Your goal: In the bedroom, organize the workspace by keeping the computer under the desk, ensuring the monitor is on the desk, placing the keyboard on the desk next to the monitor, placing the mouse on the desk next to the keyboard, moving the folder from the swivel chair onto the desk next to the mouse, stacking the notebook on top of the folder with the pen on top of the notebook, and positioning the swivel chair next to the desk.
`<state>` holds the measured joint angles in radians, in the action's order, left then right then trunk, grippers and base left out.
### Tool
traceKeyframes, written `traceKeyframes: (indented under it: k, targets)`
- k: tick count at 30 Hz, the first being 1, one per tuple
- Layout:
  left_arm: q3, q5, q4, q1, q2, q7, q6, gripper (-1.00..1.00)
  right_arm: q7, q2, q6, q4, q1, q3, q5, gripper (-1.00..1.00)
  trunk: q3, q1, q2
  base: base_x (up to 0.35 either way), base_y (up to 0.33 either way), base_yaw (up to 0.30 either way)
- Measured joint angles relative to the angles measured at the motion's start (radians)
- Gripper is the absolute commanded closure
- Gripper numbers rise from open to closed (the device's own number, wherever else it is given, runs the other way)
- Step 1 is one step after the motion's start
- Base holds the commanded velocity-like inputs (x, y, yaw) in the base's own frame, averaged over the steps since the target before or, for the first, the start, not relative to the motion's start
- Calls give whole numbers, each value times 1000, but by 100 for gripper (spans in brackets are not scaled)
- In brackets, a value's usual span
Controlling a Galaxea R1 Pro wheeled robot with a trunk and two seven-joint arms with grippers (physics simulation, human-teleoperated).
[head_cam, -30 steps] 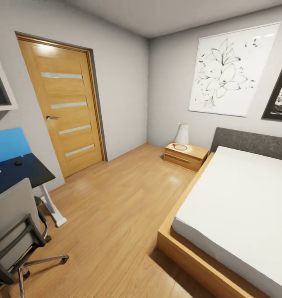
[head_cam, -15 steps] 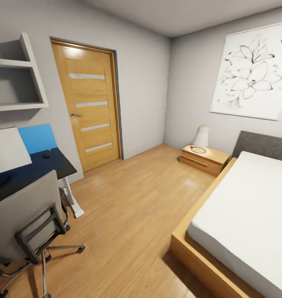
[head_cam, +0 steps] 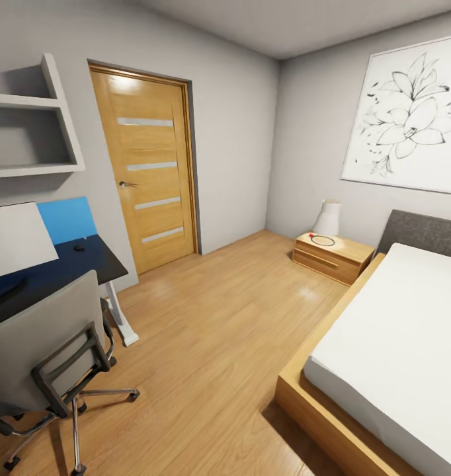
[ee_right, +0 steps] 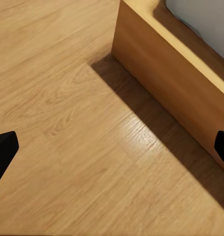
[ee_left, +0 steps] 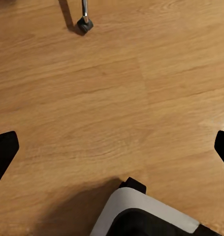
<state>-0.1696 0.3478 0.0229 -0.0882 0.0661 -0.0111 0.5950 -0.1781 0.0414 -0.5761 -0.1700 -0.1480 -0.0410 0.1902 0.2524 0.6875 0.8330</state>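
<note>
Change: view has swung left since the earlier frames; the camera turned, the furniture did not. More desk and chair in frame at 8–9 o'clock.
Meaning: robot appears to be turning toward the workspace; no item handled yet, by my judgement.
Mouse: small dark object on the desk, near the blue panel.
Monitor: pale slab at 9 o'clock, on the desk.
Left gripper: fingertips wide apart, empty, over floor; chair castor ahead.
Right gripper: spread, empty, beside bed frame.
Room: wood floor, door at 11 o'clock, nightstand at 2.
</note>
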Motion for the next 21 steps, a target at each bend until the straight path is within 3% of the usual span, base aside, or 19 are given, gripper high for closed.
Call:
traceKeyframes:
  k: [8, 14, 21]
  targets:
    - [12, -3, 3, 0, 3, 0, -139, -100, 3, 2, 5, 1, 0, 1, -1, -100, 0, 0, 0, 0, 0, 0]
    - [16, -3, 4, 0, 6, -1, -162, -100, 4, 15, 6, 2, 0, 0, 0, -100, 0, 0, 0, 0, 0, 20]
    - [18, -3, 4, 0, 4, -1, -162, -100, 4, 18, 5, 2, 0, 0, 0, -100, 0, 0, 0, 0, 0, 222]
